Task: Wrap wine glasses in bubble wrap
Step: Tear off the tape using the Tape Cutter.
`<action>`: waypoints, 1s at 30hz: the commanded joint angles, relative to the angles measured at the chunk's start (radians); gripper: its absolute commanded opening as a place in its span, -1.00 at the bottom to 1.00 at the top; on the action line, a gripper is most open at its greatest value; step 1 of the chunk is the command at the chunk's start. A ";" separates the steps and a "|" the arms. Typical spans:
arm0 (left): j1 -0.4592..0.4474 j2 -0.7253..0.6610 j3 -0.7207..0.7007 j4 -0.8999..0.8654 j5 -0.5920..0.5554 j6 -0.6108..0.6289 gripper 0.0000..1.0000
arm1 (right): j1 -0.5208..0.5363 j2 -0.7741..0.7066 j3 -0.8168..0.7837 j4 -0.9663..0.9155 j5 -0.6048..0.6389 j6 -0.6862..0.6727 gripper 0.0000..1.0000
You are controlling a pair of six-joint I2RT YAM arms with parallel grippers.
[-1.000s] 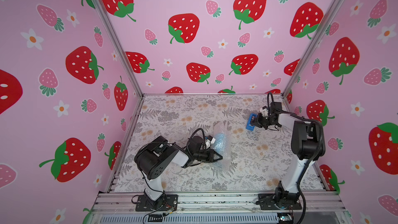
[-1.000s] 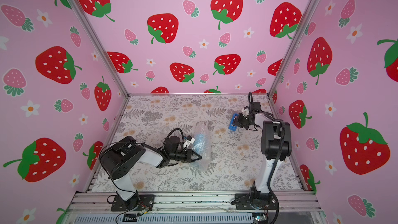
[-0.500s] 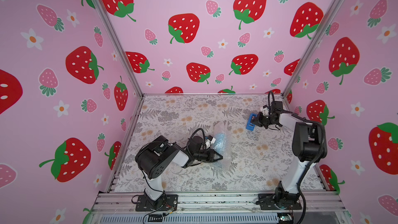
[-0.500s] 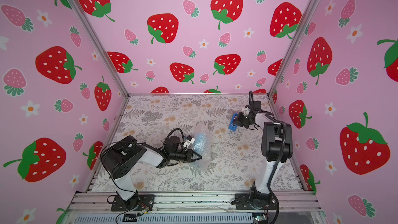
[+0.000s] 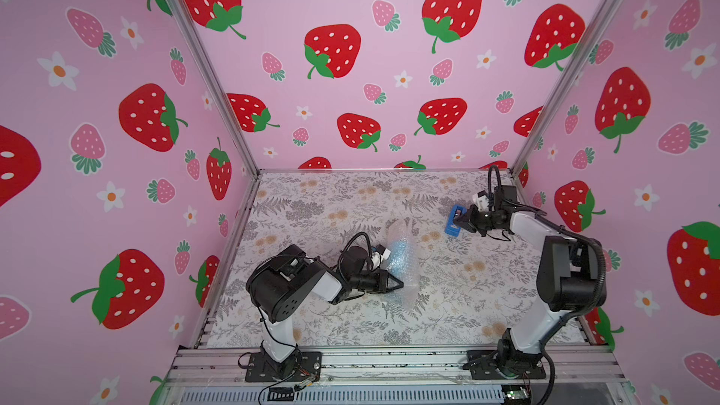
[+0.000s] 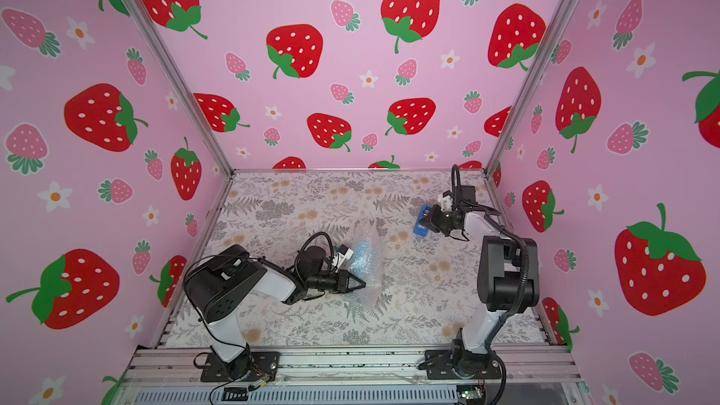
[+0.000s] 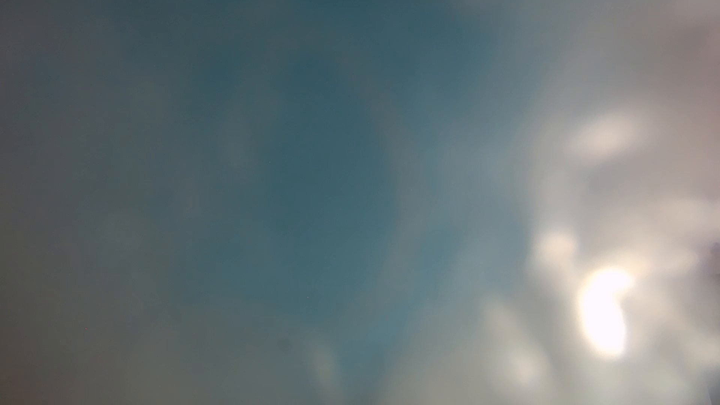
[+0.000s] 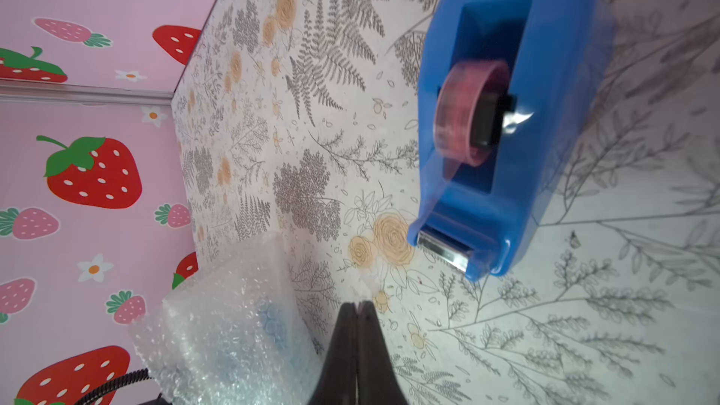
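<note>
Counting one of each here, plus two claws. Pinching the one bubble wrap (image 5: 401, 235) sheet with the left claw (image 5: 397, 285), tips looking squeezed together on the crumpled film. Spotting the single light-blue goblet (image 5: 398, 257) through the wrap, sitting just beside that claw's tips. Getting nothing but blue-grey blur from the left wrist view. Clenching the right claw (image 8: 356, 304) fully, tips parked just beside the cutter end of the one blue tape dispenser (image 8: 561, 111). Carrying one pink roll (image 8: 463, 111) in there, well apart from the wrapped bundle.
</note>
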 commanded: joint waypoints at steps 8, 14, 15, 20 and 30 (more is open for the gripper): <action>0.004 0.084 -0.029 -0.090 -0.071 0.030 -0.82 | 0.041 -0.028 -0.112 0.025 -0.023 0.002 -1.00; 0.004 0.081 -0.032 -0.085 -0.071 0.028 -0.82 | 0.042 0.001 -0.149 0.034 0.011 0.000 -1.00; 0.004 0.081 -0.032 -0.086 -0.071 0.028 -0.82 | 0.043 0.002 -0.155 0.034 0.021 -0.003 -1.00; 0.004 0.087 -0.030 -0.084 -0.070 0.026 -0.82 | 0.043 0.036 -0.175 0.040 0.041 0.001 -1.00; 0.004 0.090 -0.030 -0.082 -0.070 0.025 -0.83 | 0.016 0.109 -0.198 0.064 0.081 0.038 -1.00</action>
